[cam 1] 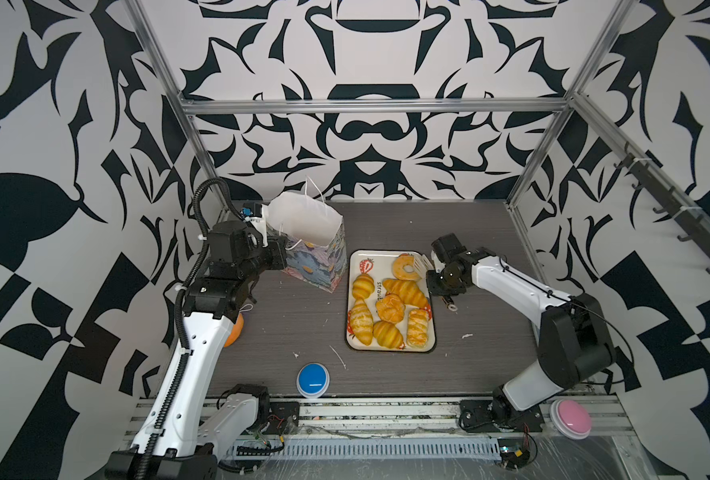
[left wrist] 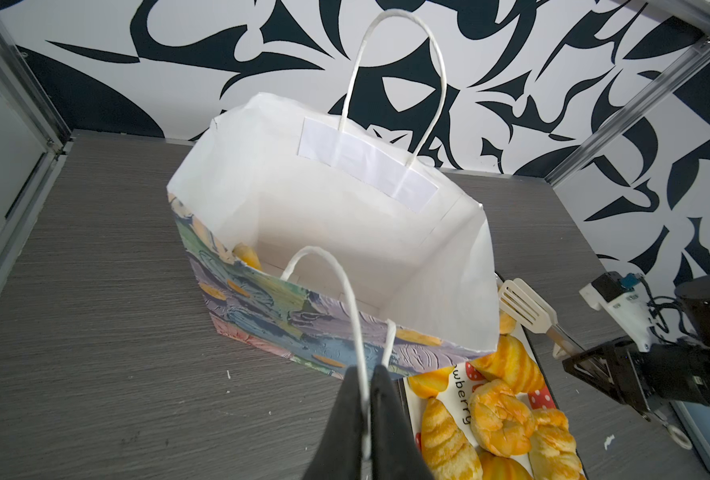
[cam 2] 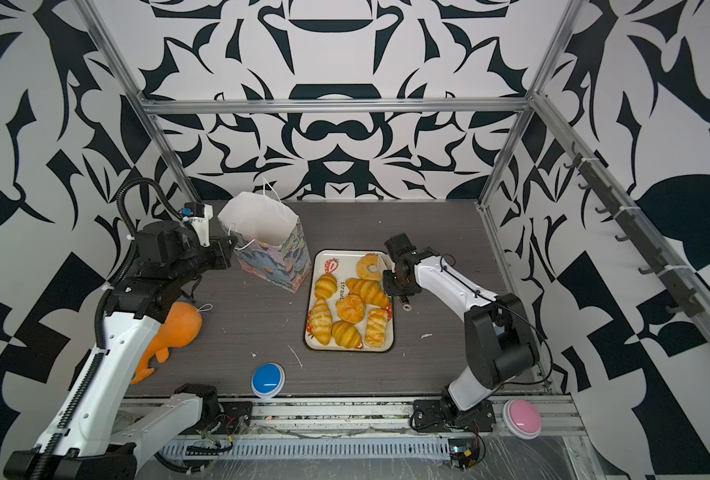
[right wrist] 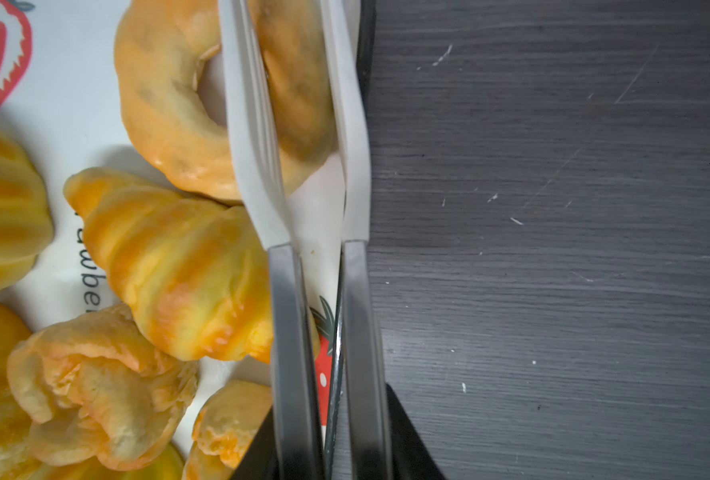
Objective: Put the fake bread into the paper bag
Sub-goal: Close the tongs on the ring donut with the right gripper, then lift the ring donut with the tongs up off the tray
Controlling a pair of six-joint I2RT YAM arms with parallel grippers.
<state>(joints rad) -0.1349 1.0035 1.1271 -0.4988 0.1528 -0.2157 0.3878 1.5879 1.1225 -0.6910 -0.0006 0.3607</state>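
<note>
The paper bag (cam 1: 315,266) (cam 2: 270,266) (left wrist: 303,324) stands open at the back left of the table. My left gripper (cam 1: 280,249) (left wrist: 367,370) is shut on its near white cord handle (left wrist: 345,291). One golden pastry (left wrist: 247,255) lies inside the bag. The rest of the fake bread lies on a strawberry-print tray (cam 1: 382,259) (cam 2: 347,259): croissants (cam 1: 405,291), a round bun (cam 1: 389,308) and a plaited pastry (cam 1: 417,328). My right gripper (cam 1: 436,274) (right wrist: 330,403) holds white-tipped tongs (right wrist: 253,145) (left wrist: 523,305). Their blades sit on either side of one side of the ring doughnut (cam 1: 406,267) (right wrist: 170,104).
An orange toy (cam 2: 178,328) lies by the left arm. A blue button (cam 1: 313,379) sits near the front edge and a pink button (cam 1: 571,417) on the front rail. Aluminium frame posts bound the table at the back and sides.
</note>
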